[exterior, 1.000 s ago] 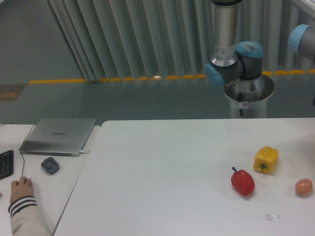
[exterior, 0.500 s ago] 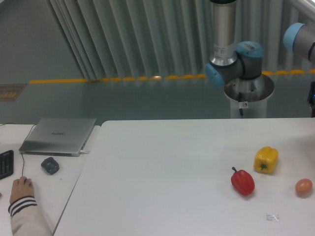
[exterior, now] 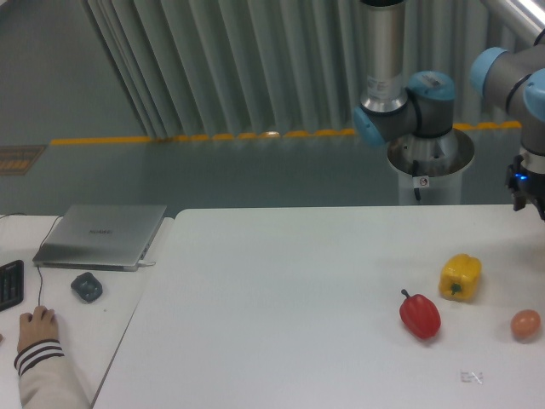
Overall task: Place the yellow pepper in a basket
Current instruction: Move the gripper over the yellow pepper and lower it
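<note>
Yellow and blocky, the yellow pepper (exterior: pixel 460 277) sits on the white table (exterior: pixel 281 290) toward its right side, with its short green stem facing the camera. It is not held and nothing touches it. Near it, a little closer to the camera and to its left, lies the red pepper (exterior: pixel 420 314); a small orange-brown ball (exterior: pixel 525 323) rests further right, well apart from both. The three lie loosely spread, probably so that each can be grasped singly.

At the right edge of the frame, the gripper (exterior: pixel 526 189) hangs above the table's far corner, well clear of the pepper. It is cut off by the frame, so I cannot tell whether its jaws are parted or closed, or if they hold anything.

No basket appears anywhere in view, so the destination presumably lies outside the frame. On the adjoining desk at left are a closed laptop (exterior: pixel 102 235), a dark mouse (exterior: pixel 86 285) and a person's hand (exterior: pixel 37 327).
</note>
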You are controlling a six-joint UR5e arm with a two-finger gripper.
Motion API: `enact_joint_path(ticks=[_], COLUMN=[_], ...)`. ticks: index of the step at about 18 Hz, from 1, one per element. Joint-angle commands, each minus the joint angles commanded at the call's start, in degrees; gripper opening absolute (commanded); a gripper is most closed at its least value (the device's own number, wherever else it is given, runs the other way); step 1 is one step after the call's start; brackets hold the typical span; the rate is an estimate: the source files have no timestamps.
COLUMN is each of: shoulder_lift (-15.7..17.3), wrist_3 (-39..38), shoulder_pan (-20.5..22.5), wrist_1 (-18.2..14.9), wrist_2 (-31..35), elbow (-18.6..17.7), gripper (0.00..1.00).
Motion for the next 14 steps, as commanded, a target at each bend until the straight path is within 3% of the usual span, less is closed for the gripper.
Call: enact_joint_path(ticks=[7, 14], shoulder_lift=[-1.75, -4.74], wrist_3=[-17.49, -32.34], shoulder_pan=[-7.74, -6.96], wrist_1=[0.18, 0.96], wrist_2=[2.38, -0.96], elbow=[-1.41, -0.8], gripper=[1.0, 1.0])
